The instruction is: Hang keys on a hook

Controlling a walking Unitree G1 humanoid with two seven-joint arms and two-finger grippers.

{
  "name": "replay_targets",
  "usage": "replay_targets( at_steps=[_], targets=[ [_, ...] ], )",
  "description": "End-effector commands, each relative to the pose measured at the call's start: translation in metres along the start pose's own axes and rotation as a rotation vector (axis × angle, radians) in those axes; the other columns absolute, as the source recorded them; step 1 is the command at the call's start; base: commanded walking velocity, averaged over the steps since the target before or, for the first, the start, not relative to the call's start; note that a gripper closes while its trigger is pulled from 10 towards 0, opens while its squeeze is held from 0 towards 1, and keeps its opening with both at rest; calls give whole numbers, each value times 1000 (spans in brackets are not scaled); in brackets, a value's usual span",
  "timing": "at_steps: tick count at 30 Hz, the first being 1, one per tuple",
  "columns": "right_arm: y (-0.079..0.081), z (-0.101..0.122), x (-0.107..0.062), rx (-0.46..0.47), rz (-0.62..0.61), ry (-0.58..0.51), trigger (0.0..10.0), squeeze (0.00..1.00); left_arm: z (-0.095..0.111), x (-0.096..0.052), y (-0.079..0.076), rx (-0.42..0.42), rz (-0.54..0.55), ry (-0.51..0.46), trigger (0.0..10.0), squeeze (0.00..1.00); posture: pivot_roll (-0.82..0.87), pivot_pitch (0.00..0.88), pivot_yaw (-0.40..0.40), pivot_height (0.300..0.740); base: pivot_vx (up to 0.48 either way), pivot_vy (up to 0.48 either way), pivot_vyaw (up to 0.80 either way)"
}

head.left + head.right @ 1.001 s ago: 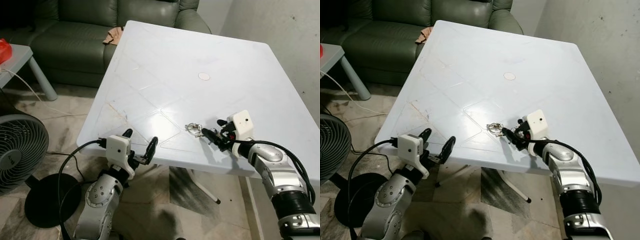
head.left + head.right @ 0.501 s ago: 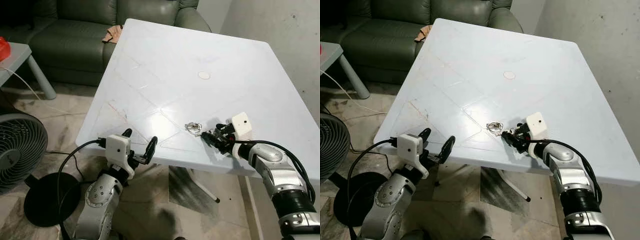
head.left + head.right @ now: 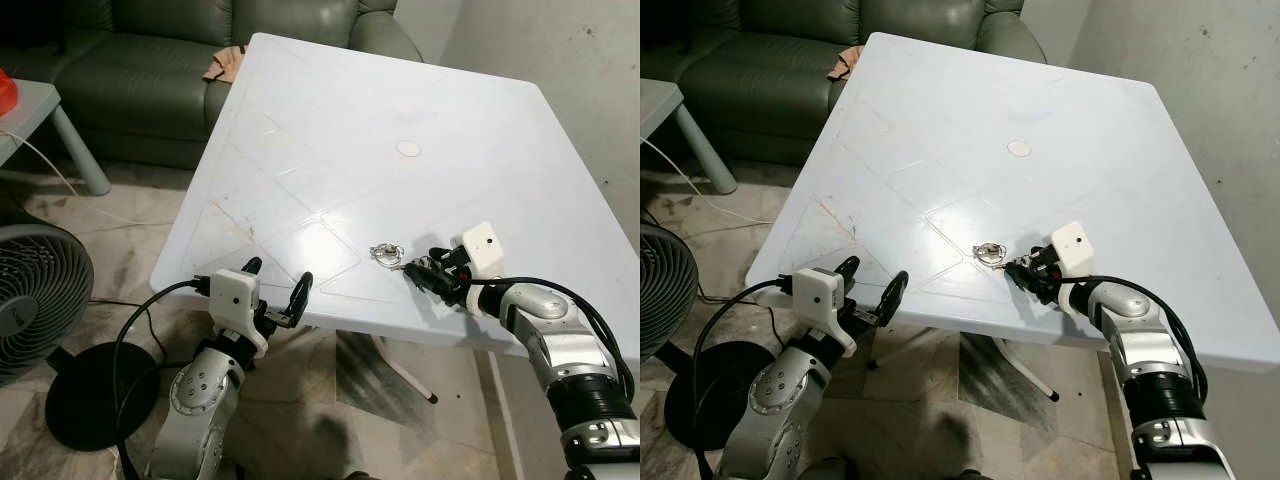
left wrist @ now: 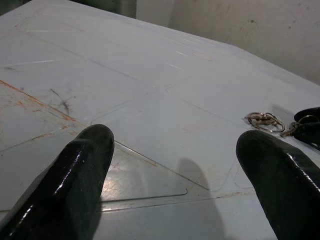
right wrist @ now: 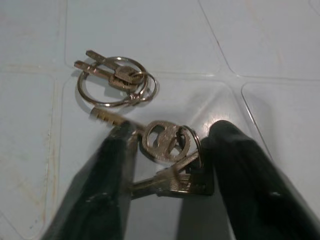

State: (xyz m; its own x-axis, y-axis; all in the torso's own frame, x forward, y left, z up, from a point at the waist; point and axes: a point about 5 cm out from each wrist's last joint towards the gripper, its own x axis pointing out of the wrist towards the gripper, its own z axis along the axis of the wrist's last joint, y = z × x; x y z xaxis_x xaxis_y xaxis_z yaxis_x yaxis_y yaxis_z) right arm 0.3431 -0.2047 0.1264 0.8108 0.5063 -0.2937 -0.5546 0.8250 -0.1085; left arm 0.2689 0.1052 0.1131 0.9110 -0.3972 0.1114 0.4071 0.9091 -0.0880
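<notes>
A white plastic table, smooth and faintly glossy, is marked by rust-coloured scratches and moulded grooves. Dull silvery metal keys and shiny steel rings are seen between the glossy black fingers of the right gripper. Brushed silver metal is shown on both arms, and creased olive leather on the sofa.

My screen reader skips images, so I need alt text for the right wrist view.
The right gripper is lowered onto a white table, its two black fingers on either side of a bunch of keys. Beyond the fingertips lie linked key rings holding more small keys.
</notes>
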Motion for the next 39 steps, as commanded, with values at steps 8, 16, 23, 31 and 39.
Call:
replay_targets(
  at_steps=[8, 16, 23, 31, 39],
  targets=[
    [-7, -1, -4, -18, -11, 15, 2863, 0, 2, 0, -3, 1, -6, -7, 10000, 0, 51, 178, -135, 711, 0, 0, 0],
    [-10, 2, -4, 9, -29, -28, 10000, 1000, 3, 0, -3, -1, -6, -8, 10000, 0, 51, 177, -133, 711, 0, 0, 0],
    [-11, 3, -4, -28, -30, -32, 10000, 0, 2, 0, -3, 0, -7, -7, 10000, 0, 51, 176, -132, 711, 0, 0, 0],
    [-13, 5, -6, -19, -16, -53, 10000, 0, 3, 1, -2, 0, -6, -9, 10000, 0, 51, 172, -133, 711, 0, 0, 0],
    [-18, 3, -9, -30, -37, -39, 10000, 0, 3, 2, -3, 1, -7, -11, 10000, 0, 51, 170, -132, 711, 0, 0, 0]
  ],
)
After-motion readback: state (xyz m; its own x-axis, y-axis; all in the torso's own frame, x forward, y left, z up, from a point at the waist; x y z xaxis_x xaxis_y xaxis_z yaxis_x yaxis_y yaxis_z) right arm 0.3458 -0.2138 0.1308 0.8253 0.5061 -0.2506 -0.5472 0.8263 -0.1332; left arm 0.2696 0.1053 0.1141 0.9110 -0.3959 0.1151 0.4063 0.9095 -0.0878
